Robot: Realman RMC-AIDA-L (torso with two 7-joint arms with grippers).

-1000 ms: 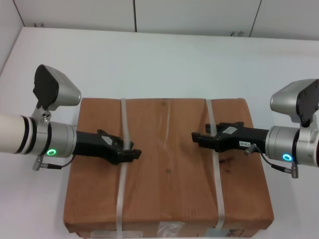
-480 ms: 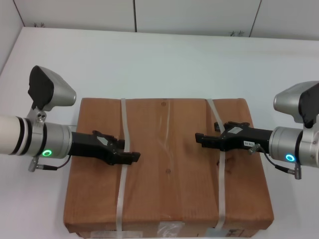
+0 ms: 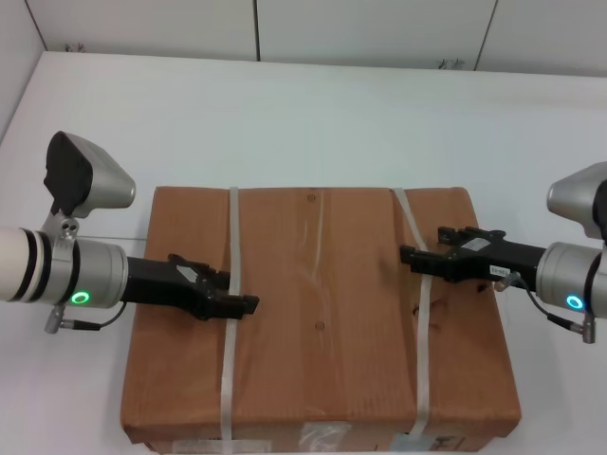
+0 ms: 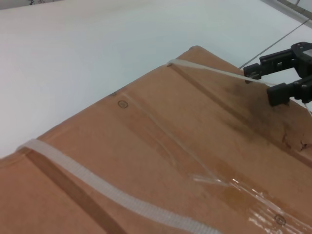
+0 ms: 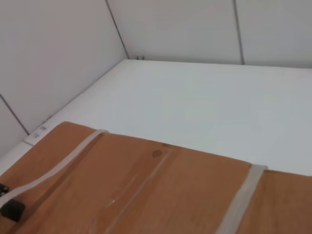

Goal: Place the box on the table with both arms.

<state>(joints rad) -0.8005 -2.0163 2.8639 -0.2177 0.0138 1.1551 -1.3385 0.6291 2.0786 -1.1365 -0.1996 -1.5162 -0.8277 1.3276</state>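
The box [image 3: 321,313] is flat, brown cardboard and lies on the white table [image 3: 313,114]. Two whitish straps cross it, and tape and labels show on its near side. My left gripper [image 3: 248,303] is low over the box top, its tip at the left strap [image 3: 230,360]. My right gripper [image 3: 408,256] is low over the top at the right strap [image 3: 423,360]. In the left wrist view the right gripper [image 4: 258,84] has its two fingers apart, with the strap running towards the gap. A black part of the left gripper [image 5: 10,208] shows beside the strap in the right wrist view.
The white table extends well beyond the box on the far, left and right sides. A pale wall [image 3: 379,28] rises along the table's far edge. The box's near edge lies close to the bottom of the head view.
Both grippers have drawn outward from the box's middle, the left one to the left and the right one to the right. The right strap now bends slightly rightward at the gripper. The box has not moved.
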